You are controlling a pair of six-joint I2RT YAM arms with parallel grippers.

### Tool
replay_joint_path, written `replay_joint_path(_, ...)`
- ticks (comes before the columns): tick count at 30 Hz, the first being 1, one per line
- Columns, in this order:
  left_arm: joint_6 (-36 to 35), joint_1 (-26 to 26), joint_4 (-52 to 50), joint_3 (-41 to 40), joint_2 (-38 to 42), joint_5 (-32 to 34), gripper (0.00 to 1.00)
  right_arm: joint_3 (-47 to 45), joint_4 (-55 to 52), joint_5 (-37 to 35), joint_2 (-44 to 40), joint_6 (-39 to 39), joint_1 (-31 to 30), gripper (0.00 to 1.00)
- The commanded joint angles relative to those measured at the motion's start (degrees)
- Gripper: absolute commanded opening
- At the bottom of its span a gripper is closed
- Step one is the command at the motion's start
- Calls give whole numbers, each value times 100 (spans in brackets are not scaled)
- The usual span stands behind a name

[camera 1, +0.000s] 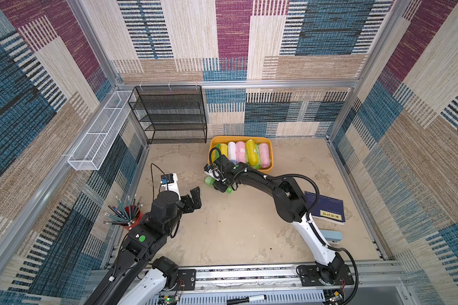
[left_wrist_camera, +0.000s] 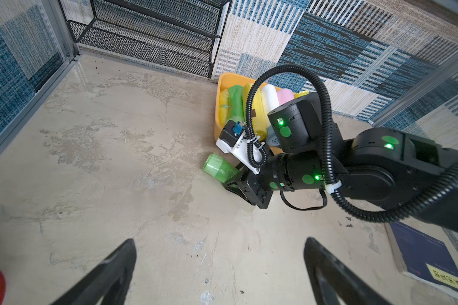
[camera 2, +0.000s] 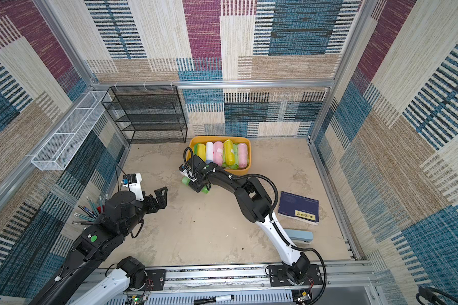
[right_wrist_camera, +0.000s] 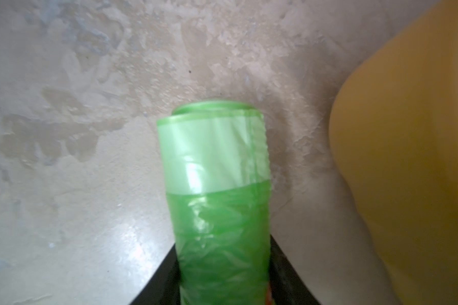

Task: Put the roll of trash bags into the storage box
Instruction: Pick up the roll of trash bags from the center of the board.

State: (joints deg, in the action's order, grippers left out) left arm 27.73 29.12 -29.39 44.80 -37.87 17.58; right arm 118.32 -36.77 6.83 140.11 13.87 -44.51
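Roll (right_wrist_camera: 217,184), green: right jaws closing on it, just beside box (camera 1: 238,137) near-left corner; left jaws held wide, empty.

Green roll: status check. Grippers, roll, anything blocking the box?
Left gripper open, empty. Right gripper closing on green roll, on table beside storage box. Box already crowded with other rolls.

1. I work in a robot test cell: a bare aluminium-profile frame (camera 1: 249,84) boxes me in.
2. Patchwork woven fabric (camera 1: 233,29) covers its walls, above a mottled beige tabletop (camera 1: 249,224).
3. My arms are bolted to a slotted metal rail (camera 1: 249,276).
4. The props are few:
   - black mesh shelf rack (camera 1: 169,116)
   - long white wire basket (camera 1: 98,134)
   - red cup of pencils (camera 1: 128,214)
   - dark blue book (camera 1: 325,208)
   - shallow orange-yellow plastic tub (camera 1: 239,137)
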Motion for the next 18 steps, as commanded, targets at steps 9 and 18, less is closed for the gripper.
replay_joint_path(9, 58, -3, -1, 135, -72, -185, 99, -87, 475, 871, -324, -947, 85, 32)
replay_joint_path(18, 72, -3, -70, 205, -160, -220, 99, -308, 721, 1145, -580, -1415, 132, 32)
